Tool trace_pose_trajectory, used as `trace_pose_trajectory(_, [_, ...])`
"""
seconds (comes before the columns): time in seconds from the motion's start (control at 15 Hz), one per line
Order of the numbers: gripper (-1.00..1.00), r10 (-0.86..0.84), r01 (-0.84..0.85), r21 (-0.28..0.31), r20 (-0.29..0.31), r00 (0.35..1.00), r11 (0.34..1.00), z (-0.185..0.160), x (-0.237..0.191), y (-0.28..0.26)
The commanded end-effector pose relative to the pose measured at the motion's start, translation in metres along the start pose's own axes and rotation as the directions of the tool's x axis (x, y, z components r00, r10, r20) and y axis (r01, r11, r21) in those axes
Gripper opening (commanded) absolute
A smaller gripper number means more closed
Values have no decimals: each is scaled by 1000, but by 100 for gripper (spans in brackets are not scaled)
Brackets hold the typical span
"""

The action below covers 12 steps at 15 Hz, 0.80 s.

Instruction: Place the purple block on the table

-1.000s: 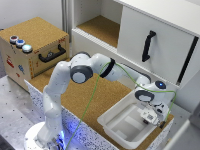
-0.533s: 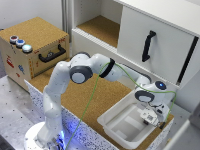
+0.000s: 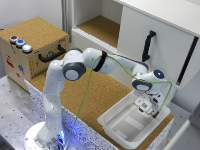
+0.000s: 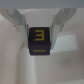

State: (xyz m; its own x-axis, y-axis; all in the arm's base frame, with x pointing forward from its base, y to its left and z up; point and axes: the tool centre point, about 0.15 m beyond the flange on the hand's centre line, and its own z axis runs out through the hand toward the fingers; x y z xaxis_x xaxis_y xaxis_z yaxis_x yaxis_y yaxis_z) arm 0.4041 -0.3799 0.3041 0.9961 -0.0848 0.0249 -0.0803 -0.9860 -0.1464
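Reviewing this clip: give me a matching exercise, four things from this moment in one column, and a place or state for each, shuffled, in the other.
Things:
1. purple block
2. white tray
3. cork-topped box
4. cabinet door handle

Places or states:
A. black, upright on the white door
B. between the gripper's fingers, a yellow 3 facing the wrist camera
C. on the table, under the gripper
D. at the exterior view's left, with coloured buttons on top

Pairs: 1-B, 2-C, 3-D, 4-A
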Motion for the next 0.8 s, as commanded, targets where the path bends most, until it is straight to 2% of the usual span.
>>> trace_pose_trajectory(0.0, [-100, 38, -62, -143, -160, 986, 988, -14, -62, -102])
trace_pose_trajectory(0.13, [-100, 20, -47, -135, -196, 980, 990, -33, -72, -133])
trace_pose_trajectory(0.27, [-100, -32, 6, -151, -170, 985, 989, -35, -85, -163])
trace_pose_trajectory(0.33, [-100, -61, 37, -173, -136, 989, 984, -27, -91, -176])
trace_pose_trajectory(0.53, [-100, -99, 87, -191, -54, 994, 978, 1, -97, -199])
trace_pose_trajectory(0.67, [-100, -106, 97, -230, -27, 994, 968, 32, -94, -210])
trace_pose_trajectory(0.73, [-100, -72, 66, -226, -21, 997, 972, 47, -88, -209])
